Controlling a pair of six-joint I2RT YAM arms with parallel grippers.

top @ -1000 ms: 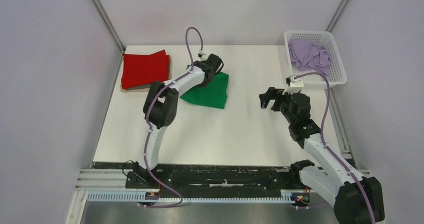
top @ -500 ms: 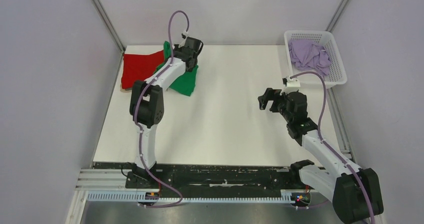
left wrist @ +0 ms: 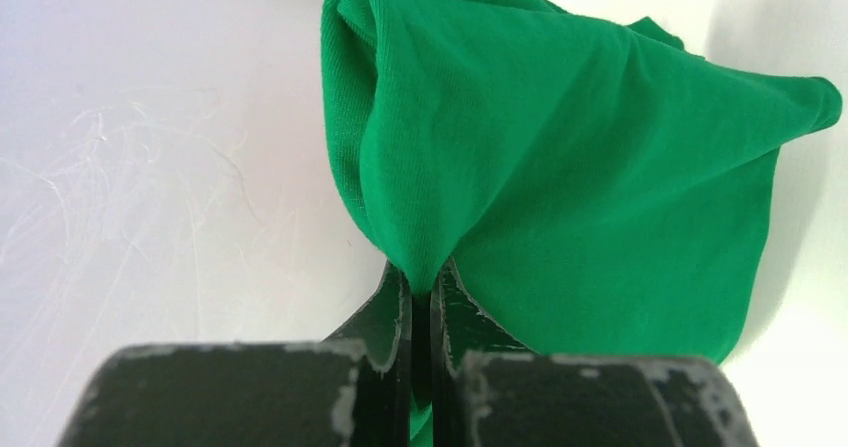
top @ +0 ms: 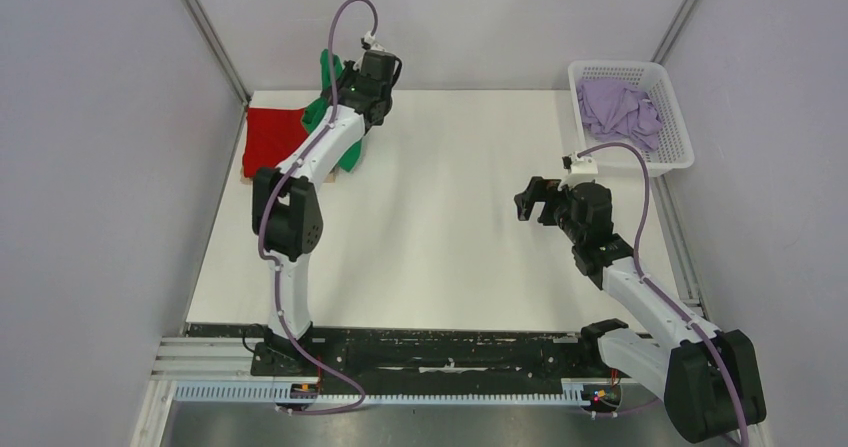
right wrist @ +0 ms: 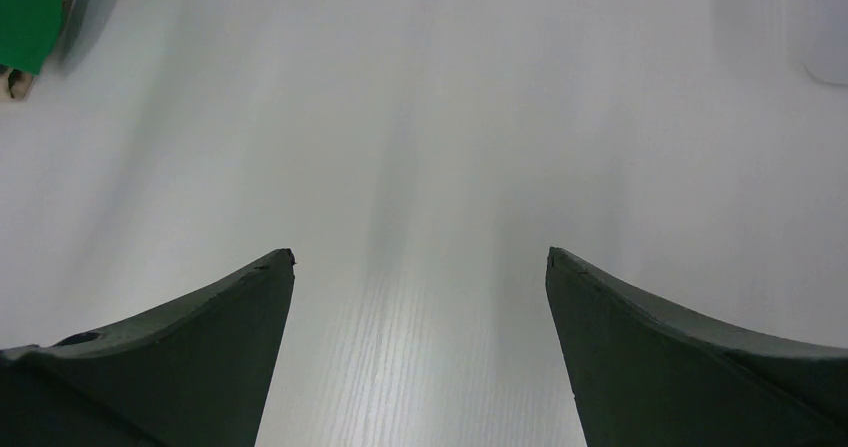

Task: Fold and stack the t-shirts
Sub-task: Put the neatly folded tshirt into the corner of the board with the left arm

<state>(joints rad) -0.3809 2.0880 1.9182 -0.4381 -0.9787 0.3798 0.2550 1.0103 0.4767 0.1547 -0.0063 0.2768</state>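
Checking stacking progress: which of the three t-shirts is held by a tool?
The green t-shirt, pinched in the shut left tool. The red t-shirt lies folded on the table; the lilac t-shirt sits crumpled in the white basket.

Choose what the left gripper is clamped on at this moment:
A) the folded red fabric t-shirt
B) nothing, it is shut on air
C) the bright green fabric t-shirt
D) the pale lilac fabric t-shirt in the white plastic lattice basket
C: in the left wrist view the left gripper has its jaws shut on a pinched fold of the bright green fabric t-shirt, which drapes from them.
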